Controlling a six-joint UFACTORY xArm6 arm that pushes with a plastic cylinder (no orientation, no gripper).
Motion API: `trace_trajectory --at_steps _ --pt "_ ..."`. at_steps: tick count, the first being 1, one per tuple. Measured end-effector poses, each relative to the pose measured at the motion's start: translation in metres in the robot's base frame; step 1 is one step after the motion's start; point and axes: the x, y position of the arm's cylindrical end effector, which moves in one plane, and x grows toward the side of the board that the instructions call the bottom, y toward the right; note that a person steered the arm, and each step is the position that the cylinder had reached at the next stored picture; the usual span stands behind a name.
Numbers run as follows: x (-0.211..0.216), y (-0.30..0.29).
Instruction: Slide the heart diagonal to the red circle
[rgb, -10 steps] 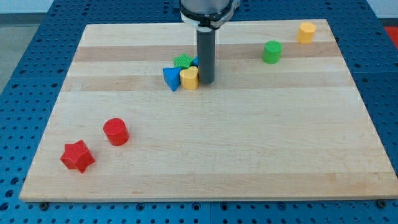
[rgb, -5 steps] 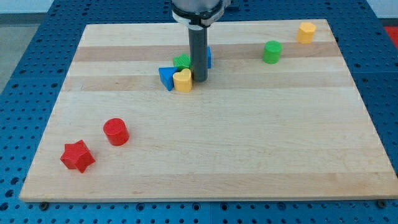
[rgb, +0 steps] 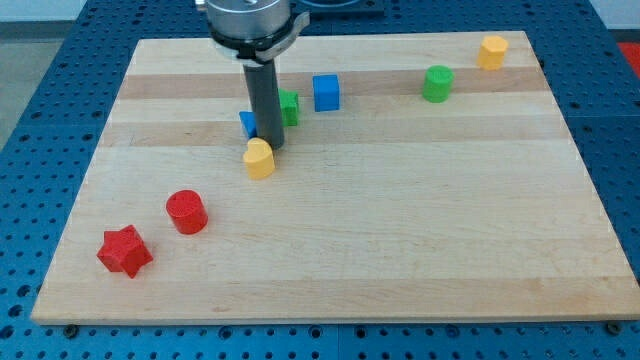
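Still, my tip (rgb: 269, 148) touches the yellow heart (rgb: 259, 159) only at its upper right edge, with no claw to hold it, so the heart, well apart from the red circle (rgb: 186, 212), may slip sideways across the desk (rgb: 420, 230).

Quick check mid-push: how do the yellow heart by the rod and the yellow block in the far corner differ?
The yellow heart lies near the board's middle, right below my tip; the yellow block sits alone at the view's top right corner, far from the tip. The heart has a lobed, pointed outline; the corner block looks more evenly many-sided, perhaps a hexagon. The heart has blue and green blocks close by; the corner block's nearest neighbour is the green cylinder. Both are yellow and similar in size.
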Motion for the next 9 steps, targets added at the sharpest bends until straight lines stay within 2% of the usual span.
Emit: trace_trajectory --at_steps 3,9 --pt "0.014 -0.029" --pt "0.021 -0.033"
